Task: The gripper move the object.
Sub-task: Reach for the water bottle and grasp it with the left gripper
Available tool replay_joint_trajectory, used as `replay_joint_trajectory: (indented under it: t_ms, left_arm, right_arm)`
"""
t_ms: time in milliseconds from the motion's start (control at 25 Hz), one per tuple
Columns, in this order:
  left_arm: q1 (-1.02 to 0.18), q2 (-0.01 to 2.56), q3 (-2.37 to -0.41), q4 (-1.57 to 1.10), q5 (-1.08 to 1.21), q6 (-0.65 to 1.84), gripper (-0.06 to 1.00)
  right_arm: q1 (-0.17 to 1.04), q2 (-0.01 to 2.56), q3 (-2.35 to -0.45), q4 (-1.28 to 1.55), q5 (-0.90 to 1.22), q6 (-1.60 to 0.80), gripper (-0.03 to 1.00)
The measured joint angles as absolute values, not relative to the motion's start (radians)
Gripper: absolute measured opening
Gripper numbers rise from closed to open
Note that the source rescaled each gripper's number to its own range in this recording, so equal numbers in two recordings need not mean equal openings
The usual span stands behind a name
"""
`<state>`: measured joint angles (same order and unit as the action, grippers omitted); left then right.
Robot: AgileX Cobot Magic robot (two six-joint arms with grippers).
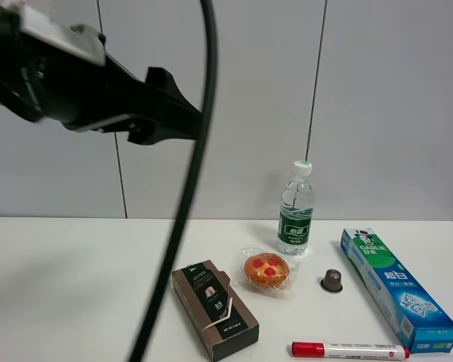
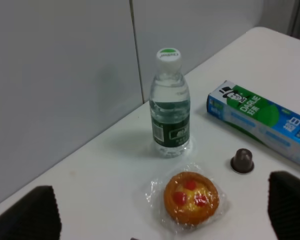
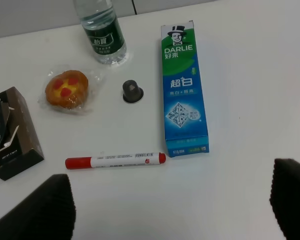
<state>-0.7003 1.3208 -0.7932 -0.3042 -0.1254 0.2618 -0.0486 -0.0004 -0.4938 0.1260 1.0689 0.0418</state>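
The object, a small clear water bottle (image 1: 296,215) with a white-green cap and dark green label, stands upright at the back of the white table. It also shows in the left wrist view (image 2: 170,115) and partly in the right wrist view (image 3: 102,32). My left gripper (image 1: 166,105) hangs high at the upper left, well above and left of the bottle. In the left wrist view the left gripper (image 2: 157,212) is open and empty, its black fingertips (image 2: 25,215) wide apart. My right gripper (image 3: 165,205) is open and empty above the table's near side. It is out of the exterior high view.
A blue-green toothpaste box (image 1: 396,286) lies at the right. A wrapped fruit tart (image 1: 266,271), a brown coffee capsule (image 1: 331,280), a dark brown carton (image 1: 214,308) and a red-capped marker (image 1: 347,350) lie in front of the bottle. A black cable (image 1: 181,211) hangs across the view.
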Motion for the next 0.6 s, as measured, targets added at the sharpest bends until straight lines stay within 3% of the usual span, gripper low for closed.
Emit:
replay_joint_trajectory:
  t_ms: [400,600]
  left_arm:
    - [-0.678,1.657,-0.798,0.238,-0.598,-0.501,0.91]
    - [-0.667,1.773,-0.866,0.318,-0.708,-0.543,0.91]
  right_arm:
    - [-0.049,0.000,-0.494,0.126,1.069,0.042,1.00]
    - [-0.049,0.000,-0.494,0.126,1.069,0.042,1.00]
